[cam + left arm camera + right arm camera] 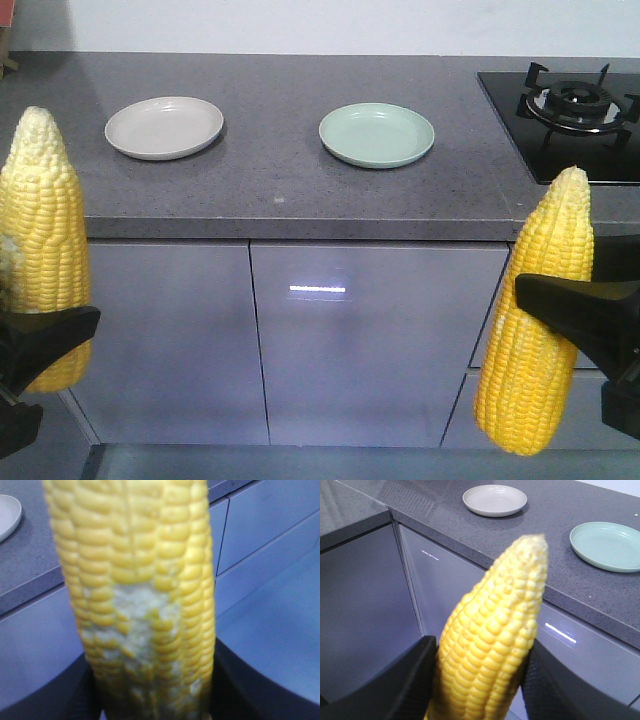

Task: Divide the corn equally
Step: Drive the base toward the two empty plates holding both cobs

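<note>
Each gripper holds one corn cob upright in front of the cabinets. The left corn (40, 230) (140, 580), with a pale patch of worn kernels, stands at the far left, and my left gripper (30, 345) (150, 700) is shut on its lower part. The right corn (540, 320) (492, 630) leans slightly, tip up, and my right gripper (560, 300) (480, 680) is shut on its middle. On the countertop behind lie a beige plate (164, 127) (494, 500) and a pale green plate (377, 134) (607, 545), both with nothing in them.
The grey countertop (280, 190) runs across the view above grey cabinet doors (370, 340). A black gas hob (570, 110) with a burner sits at the counter's right end. Both arms hang below and in front of the counter edge.
</note>
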Controlling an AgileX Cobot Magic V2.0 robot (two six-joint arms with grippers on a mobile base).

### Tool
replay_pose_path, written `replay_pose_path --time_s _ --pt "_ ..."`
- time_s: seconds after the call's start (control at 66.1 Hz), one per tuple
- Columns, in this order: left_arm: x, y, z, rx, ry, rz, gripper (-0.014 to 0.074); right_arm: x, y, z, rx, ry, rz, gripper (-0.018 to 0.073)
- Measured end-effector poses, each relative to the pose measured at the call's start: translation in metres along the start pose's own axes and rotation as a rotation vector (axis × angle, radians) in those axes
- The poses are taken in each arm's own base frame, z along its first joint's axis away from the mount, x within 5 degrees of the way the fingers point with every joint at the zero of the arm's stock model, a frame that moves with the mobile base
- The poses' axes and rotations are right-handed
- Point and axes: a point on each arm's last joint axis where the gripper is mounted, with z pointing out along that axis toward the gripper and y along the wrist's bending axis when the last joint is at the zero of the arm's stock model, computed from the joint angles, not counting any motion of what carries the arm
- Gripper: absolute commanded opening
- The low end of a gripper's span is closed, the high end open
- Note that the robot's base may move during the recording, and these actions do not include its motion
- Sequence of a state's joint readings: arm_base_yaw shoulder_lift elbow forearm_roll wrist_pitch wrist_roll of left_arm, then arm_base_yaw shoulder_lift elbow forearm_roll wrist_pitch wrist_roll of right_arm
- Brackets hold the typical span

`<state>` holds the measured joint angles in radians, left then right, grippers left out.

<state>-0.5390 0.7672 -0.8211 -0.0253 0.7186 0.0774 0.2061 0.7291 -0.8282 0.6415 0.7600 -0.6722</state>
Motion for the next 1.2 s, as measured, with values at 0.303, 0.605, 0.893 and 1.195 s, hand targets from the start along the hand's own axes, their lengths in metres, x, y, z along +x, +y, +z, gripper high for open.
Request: replay_pose_path --time_s 0.303,0.605,0.893,1.195 --pt "0.0 0.0 0.0 0.0 0.0 0.0 0.0303 0.0 0.0 0.0 0.0 0.0 0.0 0.0204" --pt "0.0 0.0 0.0 0.0 0.0 0.0 0.0303 0.0 0.0 0.0 0.0 0.0 0.0 0.0204" --pt "0.0 0.0 0.0 0.0 0.0 0.0 0.0303 0.0 0.0 0.0 0.0 0.0 0.0 0.0204" --pt "0.0 0.0 0.0 0.0 0.0 0.0 0.0303 0.0 0.0 0.0 0.0 0.0 0.0 0.0204"
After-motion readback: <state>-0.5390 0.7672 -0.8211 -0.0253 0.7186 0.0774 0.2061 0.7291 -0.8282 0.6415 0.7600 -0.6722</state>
